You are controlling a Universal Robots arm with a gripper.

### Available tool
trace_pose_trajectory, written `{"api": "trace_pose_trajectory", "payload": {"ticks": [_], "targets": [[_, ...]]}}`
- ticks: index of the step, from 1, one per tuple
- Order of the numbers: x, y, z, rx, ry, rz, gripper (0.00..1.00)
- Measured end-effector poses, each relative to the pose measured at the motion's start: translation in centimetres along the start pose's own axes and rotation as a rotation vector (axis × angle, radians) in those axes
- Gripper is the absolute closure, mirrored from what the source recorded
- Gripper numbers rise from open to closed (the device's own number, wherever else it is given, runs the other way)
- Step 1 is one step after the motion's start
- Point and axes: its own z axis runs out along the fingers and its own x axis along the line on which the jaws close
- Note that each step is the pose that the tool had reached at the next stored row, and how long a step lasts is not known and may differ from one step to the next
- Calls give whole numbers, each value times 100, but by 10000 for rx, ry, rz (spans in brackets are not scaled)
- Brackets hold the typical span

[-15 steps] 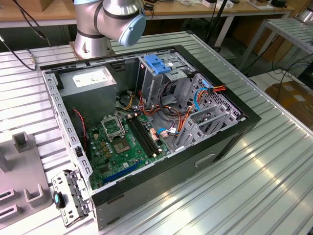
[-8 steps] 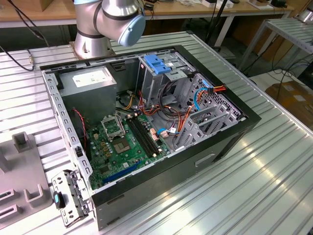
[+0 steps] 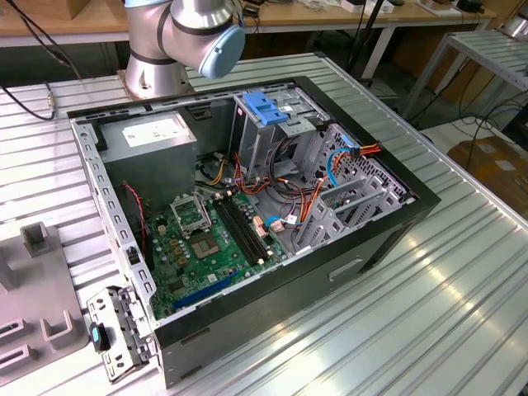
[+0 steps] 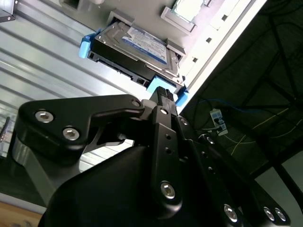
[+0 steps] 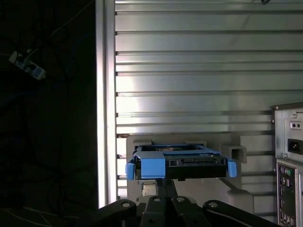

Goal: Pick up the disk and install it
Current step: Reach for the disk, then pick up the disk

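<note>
While its fingers are drawn together, the claw (image 5: 164, 183) sits low with its tips right at the near edge of the disk (image 5: 189, 163); whether they touch it I cannot tell. The disk stands upright, connector edge up, blue carrier around it, in a grey holder (image 5: 233, 153) on the ribbed metal surface (image 5: 189, 71), close to that surface's edge. Near the holder stands the computer case (image 5: 289, 165). In the exterior view its open side shows a motherboard (image 3: 202, 239) and a blue-topped cage (image 3: 268, 111).
</note>
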Motion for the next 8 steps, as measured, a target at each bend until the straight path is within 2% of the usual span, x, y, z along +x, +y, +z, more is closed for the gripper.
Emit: {"api": "trace_pose_trajectory", "payload": {"ticks": [8], "targets": [[5,0,0,0,0,1,89]]}}
